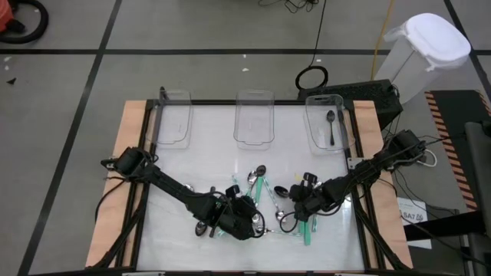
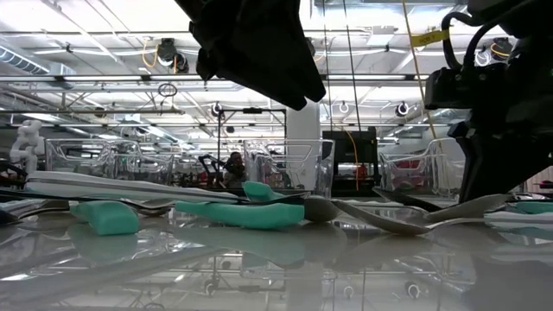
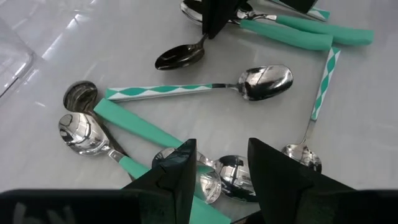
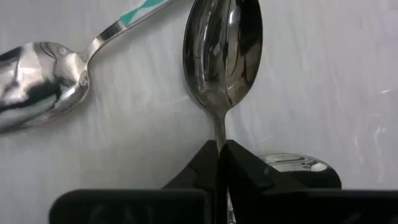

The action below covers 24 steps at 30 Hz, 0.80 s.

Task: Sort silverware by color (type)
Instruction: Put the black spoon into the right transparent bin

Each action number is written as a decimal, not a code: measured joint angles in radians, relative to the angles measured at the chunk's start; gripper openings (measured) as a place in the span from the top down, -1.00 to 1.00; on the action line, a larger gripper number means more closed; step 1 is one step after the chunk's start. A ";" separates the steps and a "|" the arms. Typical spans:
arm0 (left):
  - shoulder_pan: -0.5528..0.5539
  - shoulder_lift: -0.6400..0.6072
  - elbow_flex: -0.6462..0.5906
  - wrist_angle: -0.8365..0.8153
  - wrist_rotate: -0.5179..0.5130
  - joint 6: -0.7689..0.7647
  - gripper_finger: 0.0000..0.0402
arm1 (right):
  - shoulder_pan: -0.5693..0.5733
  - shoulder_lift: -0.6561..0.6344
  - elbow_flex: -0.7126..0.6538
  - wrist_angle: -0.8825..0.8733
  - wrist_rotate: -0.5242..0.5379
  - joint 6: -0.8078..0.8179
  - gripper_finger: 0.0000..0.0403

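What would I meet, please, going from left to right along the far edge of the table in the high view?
Left clear bin, which looks empty → middle clear bin, which also looks empty → right clear bin, holding one dark spoon.

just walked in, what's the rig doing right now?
Sorting spoons into three clear bins at the table's far edge. The right gripper has pinched the neck of a dark spoon in the pile at the table's middle. The left gripper hovers open over teal-handled spoons. Only one dark spoon is binned, in the right-hand bin; the other two look empty.
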 joint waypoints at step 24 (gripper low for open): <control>0.004 0.000 0.000 0.085 -0.029 0.042 0.28 | 0.003 -0.046 0.000 0.232 0.432 -0.128 0.93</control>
